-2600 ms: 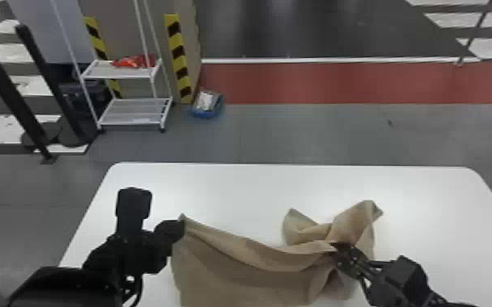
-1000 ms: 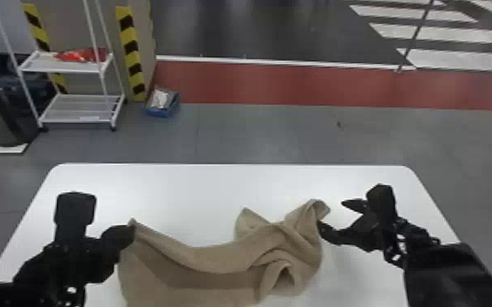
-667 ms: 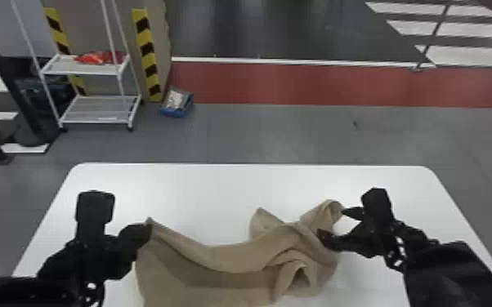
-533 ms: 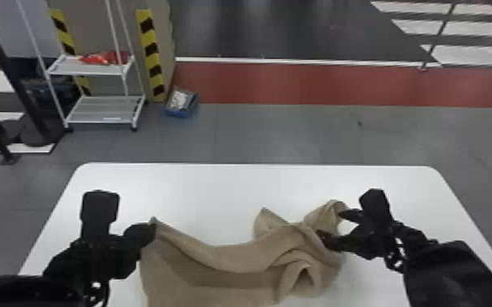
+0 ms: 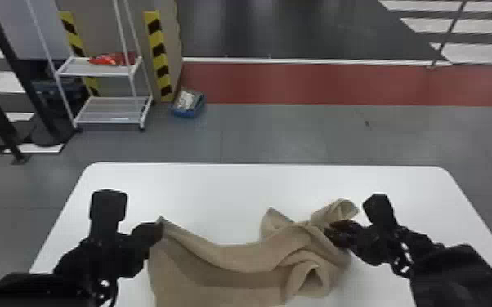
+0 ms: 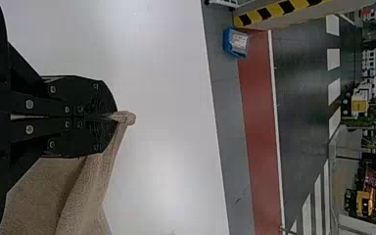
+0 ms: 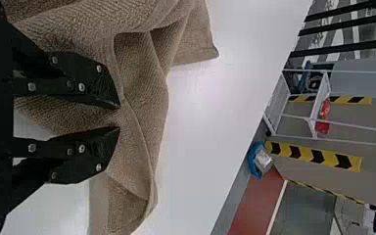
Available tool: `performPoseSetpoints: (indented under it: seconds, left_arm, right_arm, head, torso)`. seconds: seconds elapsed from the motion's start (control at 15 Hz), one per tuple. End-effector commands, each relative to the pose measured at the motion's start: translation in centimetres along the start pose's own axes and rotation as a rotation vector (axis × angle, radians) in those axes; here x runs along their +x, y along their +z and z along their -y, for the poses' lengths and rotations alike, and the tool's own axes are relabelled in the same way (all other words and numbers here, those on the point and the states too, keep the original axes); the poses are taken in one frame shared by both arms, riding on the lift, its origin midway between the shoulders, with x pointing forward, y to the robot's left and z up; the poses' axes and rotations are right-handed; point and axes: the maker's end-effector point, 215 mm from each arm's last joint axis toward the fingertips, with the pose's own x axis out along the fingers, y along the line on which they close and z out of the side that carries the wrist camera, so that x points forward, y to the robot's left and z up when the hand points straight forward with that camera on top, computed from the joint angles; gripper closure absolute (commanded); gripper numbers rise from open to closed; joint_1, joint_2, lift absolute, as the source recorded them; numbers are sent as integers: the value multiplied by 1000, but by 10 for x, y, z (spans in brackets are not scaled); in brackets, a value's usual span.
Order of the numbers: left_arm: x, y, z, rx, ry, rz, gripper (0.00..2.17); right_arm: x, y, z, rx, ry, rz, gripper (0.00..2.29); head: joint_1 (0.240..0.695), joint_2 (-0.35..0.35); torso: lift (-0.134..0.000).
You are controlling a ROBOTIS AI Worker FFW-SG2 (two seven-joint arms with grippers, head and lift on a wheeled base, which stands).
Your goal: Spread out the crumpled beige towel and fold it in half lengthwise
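The beige towel [image 5: 233, 281] lies bunched on the white table, its right part twisted into folds. At its far left corner is my left gripper [image 5: 158, 233]; in the left wrist view this gripper [image 6: 108, 117] is shut on the corner of the towel [image 6: 90, 186], with a small tip poking out past the fingers. My right gripper [image 5: 333, 230] is at the folded right part. In the right wrist view, the fingers of the right gripper [image 7: 119, 117] stand apart, with a fold of the towel [image 7: 139, 98] running between and beyond them.
The white table [image 5: 224, 196] has bare surface beyond the towel, up to its far edge. On the floor behind are a white shelf rack [image 5: 108, 110], a blue bin [image 5: 188, 104] and black posts at the left.
My right gripper let go of the towel, moved off to its right side, then came back to the folds with its fingers closer together. My left gripper kept the corner. The head view swung sideways.
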Motion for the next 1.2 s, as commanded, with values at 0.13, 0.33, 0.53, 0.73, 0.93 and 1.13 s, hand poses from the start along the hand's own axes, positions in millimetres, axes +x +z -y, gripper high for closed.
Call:
performPoseSetpoints:
  seconds: [0.13, 0.33, 0.53, 0.73, 0.93, 1.13]
  left_arm:
    - [0, -1, 0, 0, -1, -1, 1717]
    - [0, -2, 0, -1, -2, -2, 1717]
    - [-2, -1, -4, -3, 4, 0, 1717]
    - [-3, -2, -12, -8, 17, -2, 1717]
    - [-3, 1, -17, -11, 23, 2, 1717]
    - [-1, 1, -14, -12, 18, 1, 1717]
  right_arm:
    - [-2, -9, 4, 16, -10, -13, 1004]
    - [-1, -10, 2, 23, -7, -13, 1261]
    - [-28, -7, 5, 70, -22, 55, 1409]
    - [-81, -22, -26, 99, 2, 56, 1409]
    - [-120, -25, -51, 60, 30, 69, 1409]
    - [-123, -44, -61, 10, 65, -6, 1055]
  head:
    - [695, -18]
    - [695, -23]
    - [695, -23]
    - [695, -29]
    - [695, -25]
    - [695, -20]
  torso:
    - [0]
    - [0]
    - [0]
    - [0]
    - [0]
    - [0]
